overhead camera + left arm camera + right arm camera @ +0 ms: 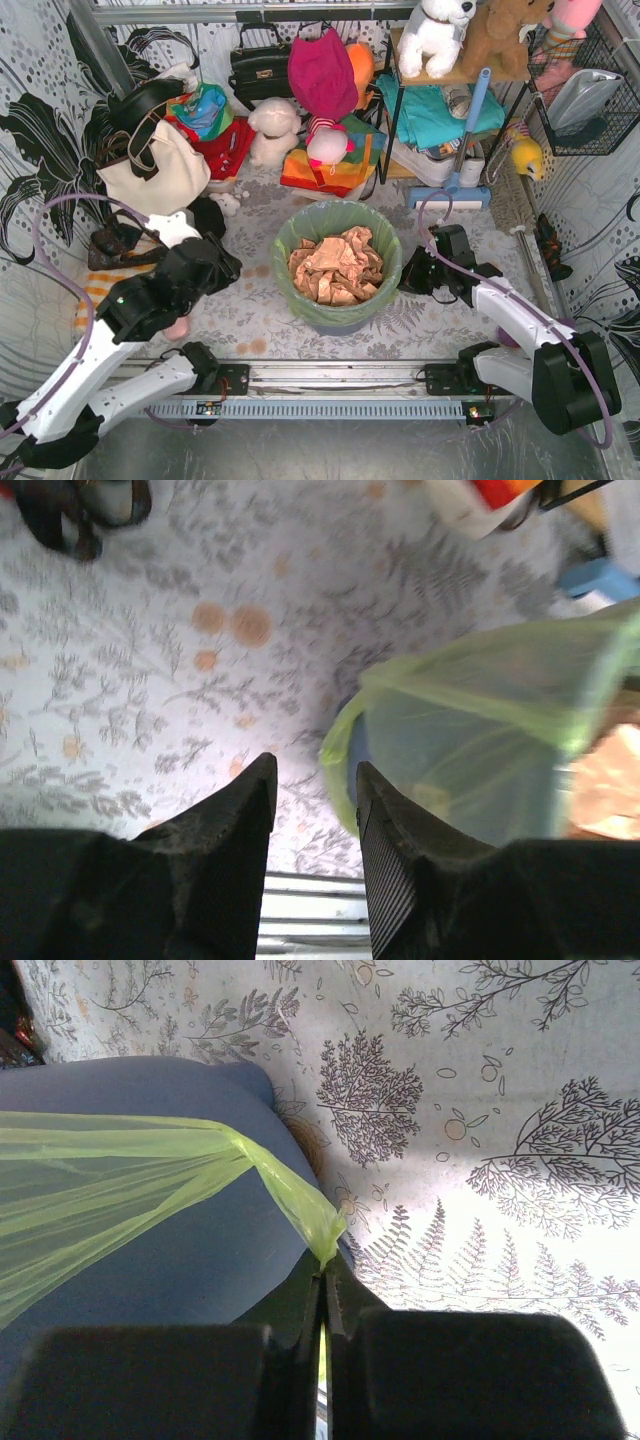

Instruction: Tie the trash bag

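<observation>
The trash bag point(300, 228), thin light-green plastic, lines a blue-grey bin point(340, 318) in the middle of the floor, with crumpled brown paper point(335, 265) inside it. My right gripper point(324, 1265) is shut on a pulled-out corner of the trash bag point(290, 1195), stretched taut off the bin point(150, 1090); in the top view the right gripper point(408, 275) sits at the bin's right side. My left gripper point(315, 770) is open with nothing between its fingers, just left of the trash bag point(480, 730); from above the left gripper point(228, 268) stands apart from the bin's left side.
A cream tote bag point(150, 170) with black straps lies at the back left. Soft toys and clothes point(325, 110) crowd the back, beside a shelf point(450, 110) and a blue mop point(465, 150). A metal rail point(330, 378) runs along the near edge.
</observation>
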Controlling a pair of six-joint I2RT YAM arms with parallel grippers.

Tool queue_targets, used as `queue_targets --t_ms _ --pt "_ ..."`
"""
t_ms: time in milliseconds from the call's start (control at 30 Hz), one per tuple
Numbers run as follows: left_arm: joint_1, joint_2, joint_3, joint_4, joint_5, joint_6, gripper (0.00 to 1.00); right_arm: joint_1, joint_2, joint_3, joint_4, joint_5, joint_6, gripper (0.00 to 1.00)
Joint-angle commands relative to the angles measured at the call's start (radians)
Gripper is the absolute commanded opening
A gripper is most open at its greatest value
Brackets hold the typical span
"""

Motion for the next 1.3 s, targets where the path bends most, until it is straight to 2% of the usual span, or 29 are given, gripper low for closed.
queue_targets --t_ms 0,200,367,600,767,967,1267 --pt "0.004 -0.039 -0.161 0.048 0.061 -0.122 0.46 -0.002 -0.001 0.052 -0.050 0.018 -0.028 0.00" --pt "0.003 -0.117 -0.422 0.343 0.212 -0.096 0.48 -0.002 0.004 0.087 -0.077 0.013 -0.030 0.00" --pt "0.003 -0.171 -0.591 0.523 0.273 -0.085 0.48 -0.003 -0.011 0.103 -0.102 0.026 -0.029 0.00" --pt "0.003 -0.154 -0.782 0.816 0.380 -0.045 0.48 -0.002 -0.037 0.100 -0.116 0.042 -0.018 0.00" --pt "0.003 -0.133 -0.848 0.910 0.408 -0.039 0.47 -0.002 -0.042 0.110 -0.129 0.048 -0.017 0.00" --pt "0.003 -0.103 -0.892 1.008 0.434 -0.031 0.56 -0.002 -0.041 0.113 -0.139 0.050 -0.017 0.00" --pt "0.003 -0.032 -0.925 1.088 0.463 -0.006 0.56 -0.002 -0.042 0.104 -0.130 0.039 -0.010 0.00"
